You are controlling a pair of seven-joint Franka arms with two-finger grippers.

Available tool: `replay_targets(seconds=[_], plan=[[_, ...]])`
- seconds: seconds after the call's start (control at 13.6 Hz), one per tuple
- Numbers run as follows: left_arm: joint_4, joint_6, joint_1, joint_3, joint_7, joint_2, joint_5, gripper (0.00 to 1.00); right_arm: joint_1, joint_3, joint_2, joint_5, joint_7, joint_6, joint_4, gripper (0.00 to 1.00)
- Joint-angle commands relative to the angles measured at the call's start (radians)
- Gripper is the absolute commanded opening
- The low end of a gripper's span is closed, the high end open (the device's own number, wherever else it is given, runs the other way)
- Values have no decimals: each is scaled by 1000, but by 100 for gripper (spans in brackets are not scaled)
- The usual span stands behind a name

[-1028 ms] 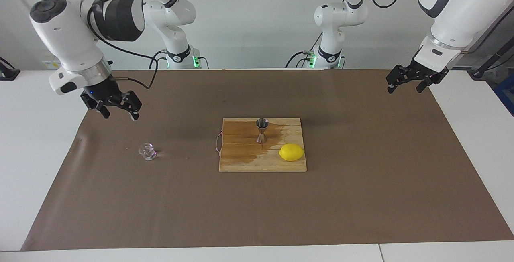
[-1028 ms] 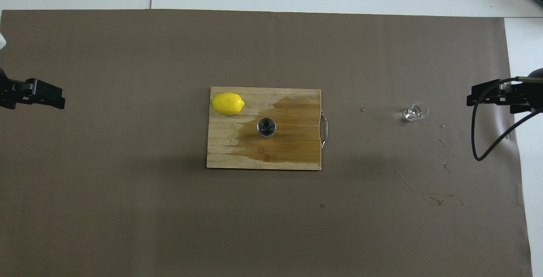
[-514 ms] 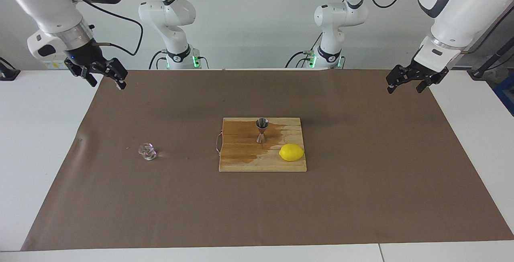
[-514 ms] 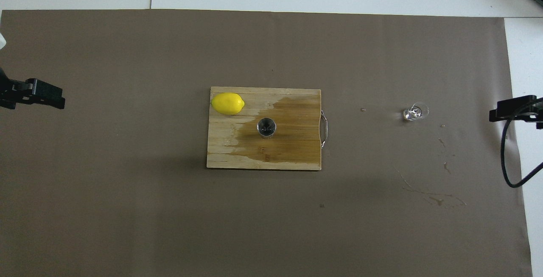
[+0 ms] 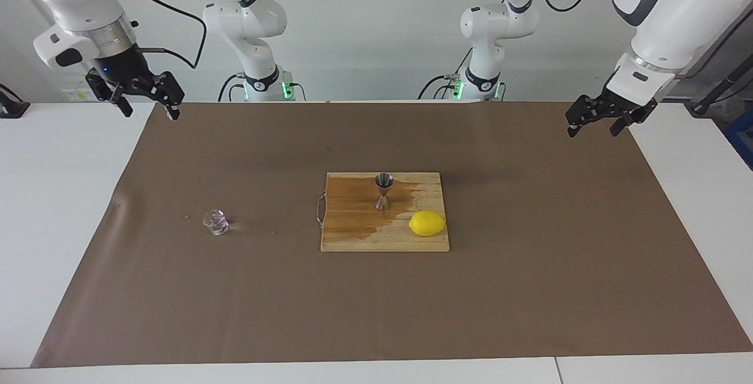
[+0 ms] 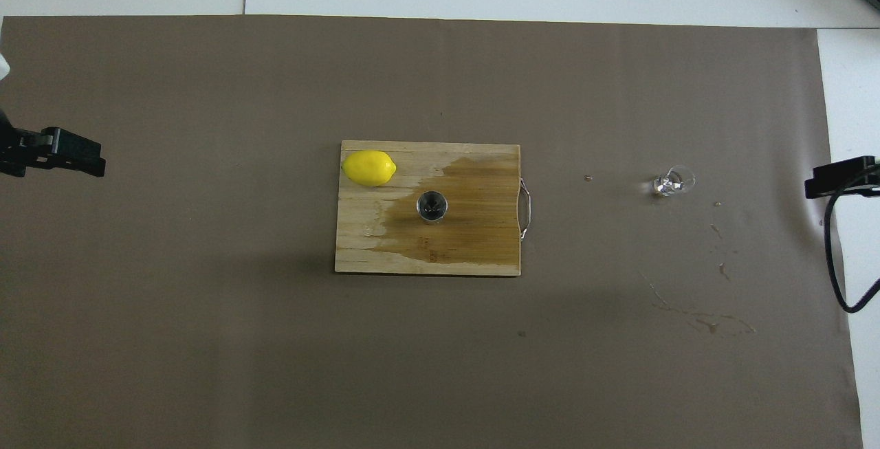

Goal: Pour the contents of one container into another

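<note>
Glass cup (image 5: 216, 222) apart from both jaws

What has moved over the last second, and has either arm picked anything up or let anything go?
The right gripper rose and drew back from near the glass cup to the right arm's side edge of the paper, open and empty throughout. Nothing was grasped or released. The left gripper, the cup, the jigger, the lemon and the wet cutting board stayed put.
</note>
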Motion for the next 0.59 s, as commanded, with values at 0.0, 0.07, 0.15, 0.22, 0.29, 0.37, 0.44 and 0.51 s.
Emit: replay_targets(seconds=[0.0, 0.07, 0.15, 0.22, 0.29, 0.37, 0.44, 0.51], plan=[[-24, -8, 8, -5, 0, -26, 5, 100, 6, 5, 95, 21, 43, -89, 159, 100], [-24, -8, 12, 0, 0, -26, 5, 100, 6, 5, 95, 20, 49, -89, 159, 100], [-24, -4, 33, 0, 0, -26, 5, 100, 7, 5, 95, 20, 52, -89, 155, 100], [-24, 5, 28, -3, 1, -24, 3, 100, 7, 5, 95, 20, 57, -85, 152, 100], [-23, 10, 17, -11, 10, -23, 5, 100, 9, 5, 95, 20, 57, -81, 152, 100], [-23, 7, 0, -11, 10, -24, 5, 100, 10, 5, 97, 18, 57, -78, 152, 100], [-24, 3, -5, -12, 9, -24, 3, 100, 12, 5, 97, 17, 55, -75, 149, 100], [-24, -2, -20, -14, 4, -26, 3, 100, 14, 5, 97, 15, 54, -66, 144, 100]])
